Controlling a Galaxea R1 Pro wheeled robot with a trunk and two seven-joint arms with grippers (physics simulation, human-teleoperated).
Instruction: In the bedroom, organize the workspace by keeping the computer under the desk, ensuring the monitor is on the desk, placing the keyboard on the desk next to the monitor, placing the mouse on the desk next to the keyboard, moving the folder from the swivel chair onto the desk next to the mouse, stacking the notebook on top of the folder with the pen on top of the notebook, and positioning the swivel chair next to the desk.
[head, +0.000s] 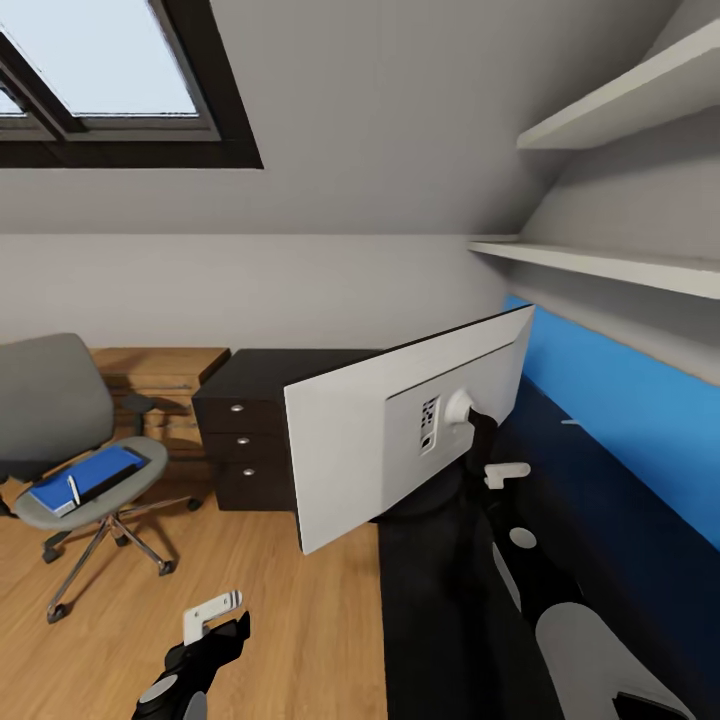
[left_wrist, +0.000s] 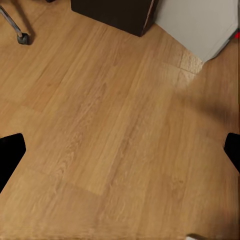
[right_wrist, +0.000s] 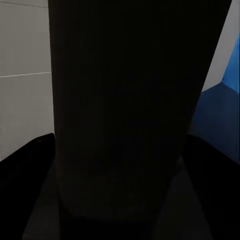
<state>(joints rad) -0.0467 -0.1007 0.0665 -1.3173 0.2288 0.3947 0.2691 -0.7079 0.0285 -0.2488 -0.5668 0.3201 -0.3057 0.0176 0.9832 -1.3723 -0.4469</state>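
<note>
Soft daylight from skylight (head: 100, 60), right wrist view dark

You see a skylight (head: 100, 70) upper left, two white shelves (head: 620, 265) over a blue wall panel (head: 640, 400), a wooden unit (head: 165, 385), and wood floor (left_wrist: 115, 140).

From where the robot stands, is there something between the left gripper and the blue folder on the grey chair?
Nothing visible blocks it. The left gripper hangs over bare wooden floor; the bright blue flat folder lies on the seat of the grey upholstered swivel chair, with a pen resting on it. The black drawer unit stands aside.
</note>
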